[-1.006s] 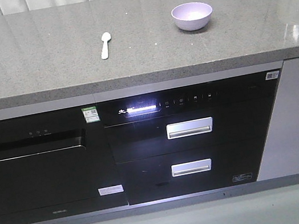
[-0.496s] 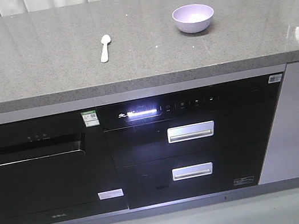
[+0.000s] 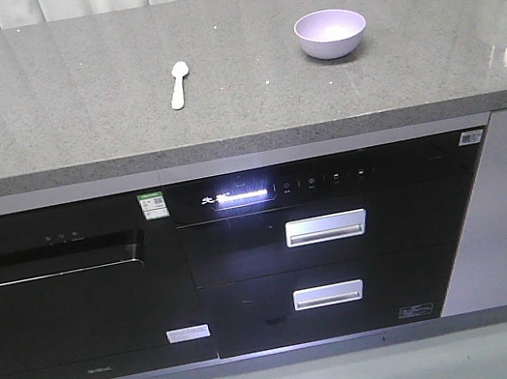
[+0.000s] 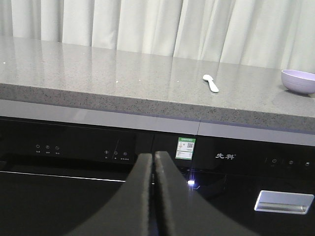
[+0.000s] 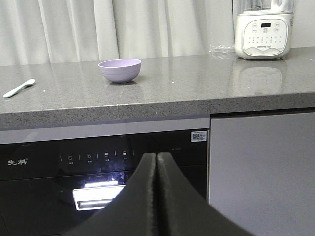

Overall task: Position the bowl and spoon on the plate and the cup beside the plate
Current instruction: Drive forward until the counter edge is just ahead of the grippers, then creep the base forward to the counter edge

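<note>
A lavender bowl (image 3: pixel 331 33) (image 4: pixel 298 81) (image 5: pixel 119 70) stands upright on the grey countertop (image 3: pixel 52 107), right of centre. To its left lies the pale spoon (image 3: pixel 178 84) (image 4: pixel 211 82) (image 5: pixel 18 88), scoop pointing away from me. Plate and cup are out of view. My left gripper (image 4: pixel 153 156) is shut and empty, held in front of the counter, above the height of its top. My right gripper (image 5: pixel 157 155) is also shut with nothing in it, at the same height.
A white kitchen appliance (image 5: pixel 264 29) stands at the counter's far right. Under the counter are a black dishwasher front (image 3: pixel 56 293) and a black unit with two silver drawer handles (image 3: pixel 325 227). White curtains (image 4: pixel 147 24) hang behind the counter.
The front view has shifted: the counter, bowl and spoon sit slightly lower in the frame than a second ago. Bowl and spoon have kept their places on the counter.
</note>
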